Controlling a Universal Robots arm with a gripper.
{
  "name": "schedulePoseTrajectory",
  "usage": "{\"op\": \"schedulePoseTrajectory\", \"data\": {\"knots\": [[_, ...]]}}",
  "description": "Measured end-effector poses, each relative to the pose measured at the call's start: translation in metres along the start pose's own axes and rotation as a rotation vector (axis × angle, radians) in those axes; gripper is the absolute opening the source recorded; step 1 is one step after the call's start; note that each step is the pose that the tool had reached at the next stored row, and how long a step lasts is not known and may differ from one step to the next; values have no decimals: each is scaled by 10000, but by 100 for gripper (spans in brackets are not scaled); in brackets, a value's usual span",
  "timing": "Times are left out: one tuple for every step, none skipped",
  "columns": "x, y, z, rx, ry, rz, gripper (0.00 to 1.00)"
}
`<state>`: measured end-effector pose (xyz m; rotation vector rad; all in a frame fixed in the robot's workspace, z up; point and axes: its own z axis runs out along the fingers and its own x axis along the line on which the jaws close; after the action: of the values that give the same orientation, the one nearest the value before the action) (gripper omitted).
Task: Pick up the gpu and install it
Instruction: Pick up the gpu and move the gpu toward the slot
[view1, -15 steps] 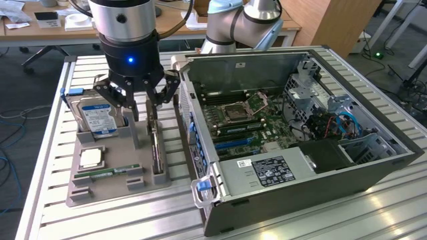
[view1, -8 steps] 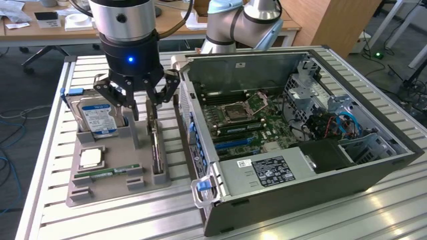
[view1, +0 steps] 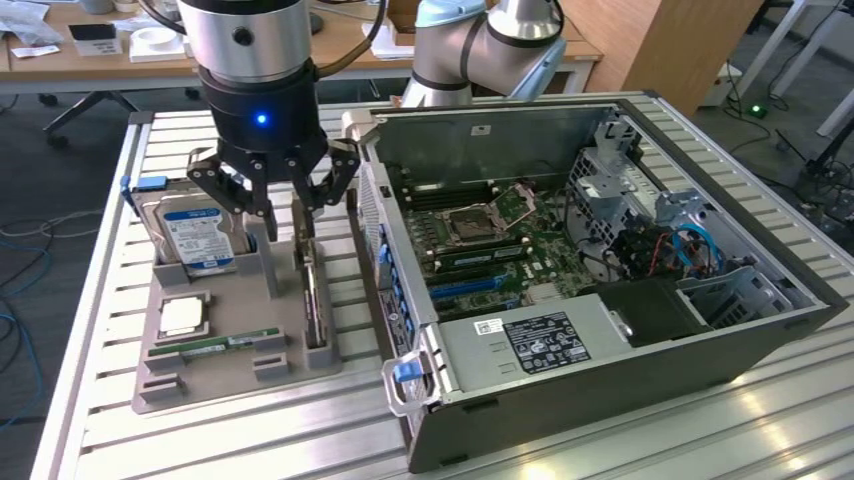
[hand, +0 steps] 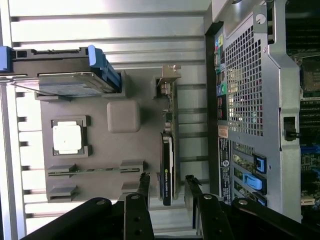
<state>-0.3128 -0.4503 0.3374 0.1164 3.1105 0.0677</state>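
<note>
The end effector (view1: 288, 214) hangs with its jaws part open and empty, one finger on each side of the gpu (view1: 314, 300). The gpu stands on edge in its slot of the grey holder (view1: 214, 372) on the counter (view1: 240, 440), just beside the open computer case (view1: 574, 345). A grip that closes off-centre could tilt the thin card, jamming it in the slot or dragging the holder along. One finger might also catch the holder's raised block (hand: 123, 116). How low the fingertips sit against the card's top edge is hard to judge.
</note>
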Motion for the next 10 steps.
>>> {"op": "schedulePoseTrajectory", "data": {"knots": [[0, 0, 5, -1, -1, 0, 42], [1, -1, 10, 0, 0, 0, 42], [1, -1, 16, 0, 0, 0, 42], [1, -1, 22, 0, 0, 0, 42], [1, -2, 28, 1, 1, 0, 42], [1, -2, 35, 0, 0, 0, 42], [2, -2, 40, 1, 1, 0, 42], [2, -2, 47, 1, 0, 0, 42], [2, -3, 52, 1, 1, 0, 42], [2, -3, 55, 2, 1, 0, 42]]}}
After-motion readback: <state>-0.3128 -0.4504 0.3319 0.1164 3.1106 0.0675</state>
